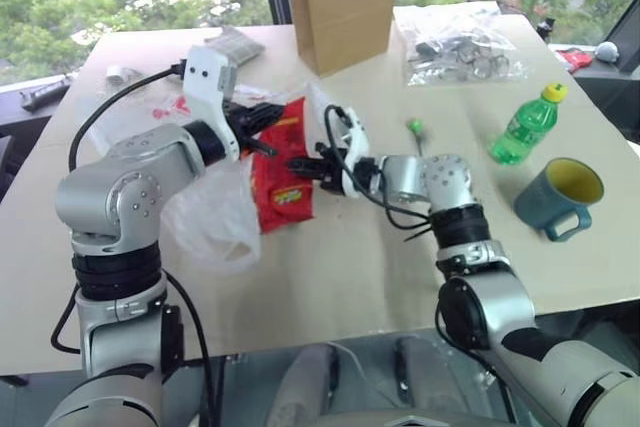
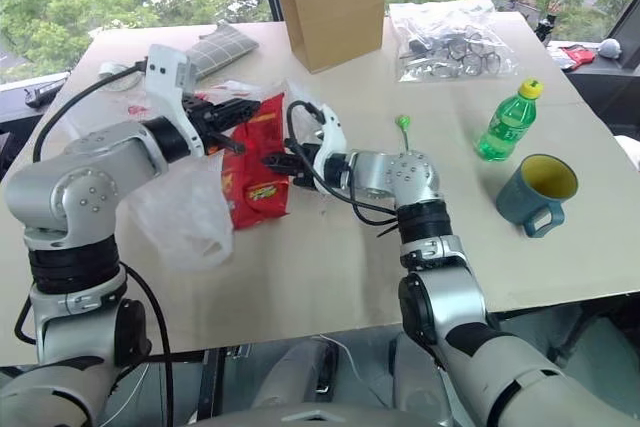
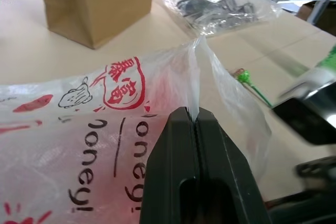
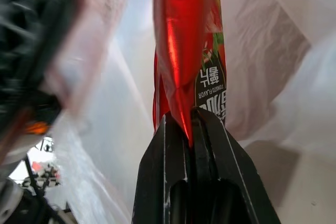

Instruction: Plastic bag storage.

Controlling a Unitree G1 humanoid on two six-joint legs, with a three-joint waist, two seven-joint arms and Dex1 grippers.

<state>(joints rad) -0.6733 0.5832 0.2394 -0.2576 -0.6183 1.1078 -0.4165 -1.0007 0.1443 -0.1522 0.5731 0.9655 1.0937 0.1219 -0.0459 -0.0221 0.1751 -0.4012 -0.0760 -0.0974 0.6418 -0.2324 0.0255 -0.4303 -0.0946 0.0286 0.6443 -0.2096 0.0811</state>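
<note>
Pinching a red snack packet (image 1: 280, 182), the right gripper (image 1: 305, 163) is pushing it toward the plastic bag (image 1: 215, 217), whose film the left gripper (image 1: 262, 127) is clamping, likely holding it open; beyond stands a brown paper bag (image 1: 340, 2).

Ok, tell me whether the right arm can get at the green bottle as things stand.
Probably not yet: the right hand is shut on the red snack packet at the plastic bag. The table path to the green bottle looks clear, so it would have to let go first.
</note>
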